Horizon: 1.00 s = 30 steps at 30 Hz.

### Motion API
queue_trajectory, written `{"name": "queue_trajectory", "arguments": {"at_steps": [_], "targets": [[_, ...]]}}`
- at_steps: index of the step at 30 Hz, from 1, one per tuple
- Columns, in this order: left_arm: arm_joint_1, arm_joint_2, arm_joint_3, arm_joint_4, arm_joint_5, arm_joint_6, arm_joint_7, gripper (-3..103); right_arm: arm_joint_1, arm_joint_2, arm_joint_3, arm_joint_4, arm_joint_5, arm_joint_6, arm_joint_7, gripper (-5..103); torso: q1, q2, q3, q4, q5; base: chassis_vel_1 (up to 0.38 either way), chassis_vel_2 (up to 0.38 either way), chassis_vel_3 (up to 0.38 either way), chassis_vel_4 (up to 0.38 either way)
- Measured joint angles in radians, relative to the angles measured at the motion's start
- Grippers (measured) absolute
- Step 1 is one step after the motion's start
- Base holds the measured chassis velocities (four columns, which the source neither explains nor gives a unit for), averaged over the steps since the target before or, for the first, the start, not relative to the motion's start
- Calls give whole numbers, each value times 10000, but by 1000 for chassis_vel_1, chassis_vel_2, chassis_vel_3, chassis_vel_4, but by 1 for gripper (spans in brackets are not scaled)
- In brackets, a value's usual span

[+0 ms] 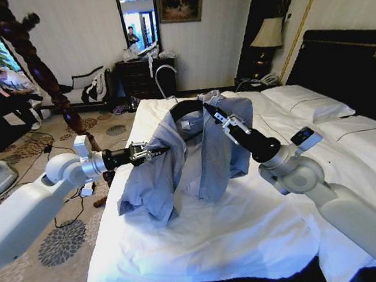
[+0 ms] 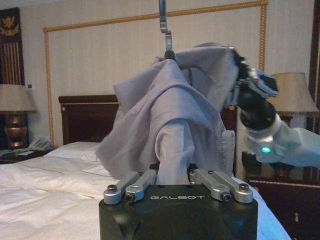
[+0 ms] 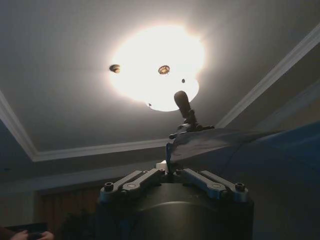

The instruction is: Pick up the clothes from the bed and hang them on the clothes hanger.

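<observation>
You have the shirt [image 1: 189, 157] lifted above the bed [image 1: 204, 239], draped over the hanger [image 1: 186, 106], whose hook [image 1: 162, 77] rises on the far side of the shirt, toward the dresser [image 1: 143, 75] at the wall. The right gripper [image 1: 224, 120] is at the shirt's collar and looks clenched shut with at most thin fabric pinched in; the left gripper [image 1: 150, 151] is clamped on the shirt's side panel. Judged from here, the main risk is slippage: the thin cloth sits unevenly, bunched to the left gripper's side, so if you release or tug that side the shirt could slide off the hanger and drop back onto the bed. A hard pull by the left arm could also pull the cloth out of the right jaws. The shirt's long axis runs collar to hem, collar up at the hanger, hem hanging down toward the bed, with the hanger's bar crossing it
</observation>
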Motion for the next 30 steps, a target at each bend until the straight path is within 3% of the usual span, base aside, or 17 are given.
{"name": "queue_trajectory", "arguments": {"at_steps": [5, 8, 10, 14, 17, 19, 23, 24, 27, 30], "targets": [[-122, -298, 81, 289, 99, 23, -10, 18, -93, 120, -263, 0, -138, -52, -305, 0, 0, 1, 0, 0, -1, 0, 0, 0, 0], [-198, -419, 124, 373, 114, 26, -10, 18, -115, 222, -332, -122, -551, -59, 90, -2, 0, 0, 0, 0, 0, 0, 0, 0, 0], [-210, -439, 128, 378, 114, 27, -10, 18, -128, 276, -329, -186, -683, -59, 358, 3, 0, 0, 0, 0, 0, 0, 0, 0, 0], [-242, -436, 105, 405, 93, 30, 18, 18, -296, 368, -109, -179, -840, -103, 1262, 19, 0, 0, 0, 1, 0, 0, 0, 0, 0], [-268, -411, 34, 429, 35, 31, 18, 18, -578, 282, 152, -57, -936, -258, 1731, 25, 0, 0, -1, 2, 0, 0, 0, 0, 0], [-295, -356, -94, 473, -78, 33, -33, 18, -1044, 53, 612, 189, -934, -476, 2146, 41, 0, 0, -1, -2, 1, 0, 0, 0, 0], [-275, -332, -237, 505, -144, 34, -187, 18, -1243, -56, 799, 322, -942, -527, 2187, 46, 0, 1, -2, -3, 1, 0, 0, 0, 0], [-168, -302, -493, 521, -319, 37, -496, 18, -1433, -176, 984, 505, -980, -577, 2184, 57, 0, 0, -2, -2, 0, 0, 0, 0, 0], [-116, -266, -812, 524, -695, 53, -1006, 18, -1545, -250, 1161, 750, -1057, -600, 2182, 63, 0, 0, -2, 3, -1, 0, 0, 0, 0], [-165, -170, -1071, 531, -1181, 79, -1571, 18, -1658, -279, 1417, 738, -1368, -593, 2195, 79, 0, 0, -2, -2, -1, 0, 0, 0, 0]]}}
